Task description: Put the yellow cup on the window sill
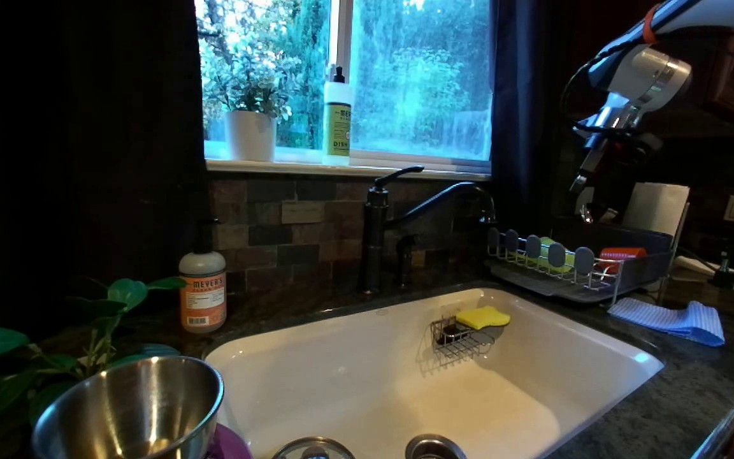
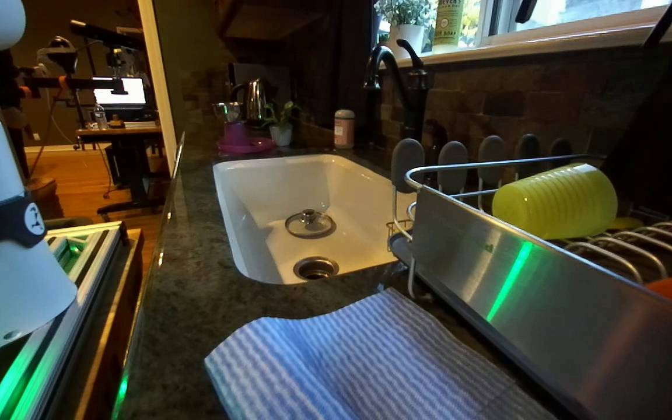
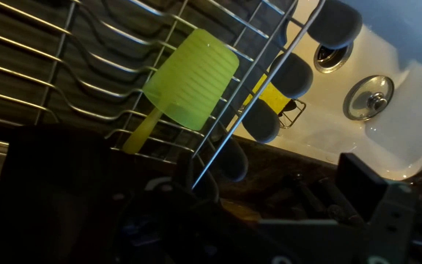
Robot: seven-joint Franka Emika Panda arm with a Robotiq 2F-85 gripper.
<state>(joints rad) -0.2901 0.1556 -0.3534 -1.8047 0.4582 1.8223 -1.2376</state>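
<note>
- While the yellow cup (image 2: pixel 555 201) lies sideways in the dish rack (image 2: pixel 464 245), our gripper (image 1: pixel 582 203) hangs above, jaws apart.
- We see a bottle (image 1: pixel 338 127) and plant (image 1: pixel 250 124) on the sill (image 1: pixel 290 167).

Gripper (image 1: pixel 582 203) has open air above the dish rack (image 1: pixel 548 285), right down to the yellow cup (image 3: pixel 196 80). Gray prongs (image 3: pixel 292 76) fence the rack's edge toward the sink (image 1: pixel 316 376), and a steel panel (image 2: pixel 464 262) walls off another side. Window sill (image 1: pixel 309 168) has room nearest the rack; farther off, soap bottle (image 1: pixel 338 127) and potted plant (image 1: pixel 250 135) hog it. Faucet (image 1: pixel 374 242) sticks up near the rack.
</note>
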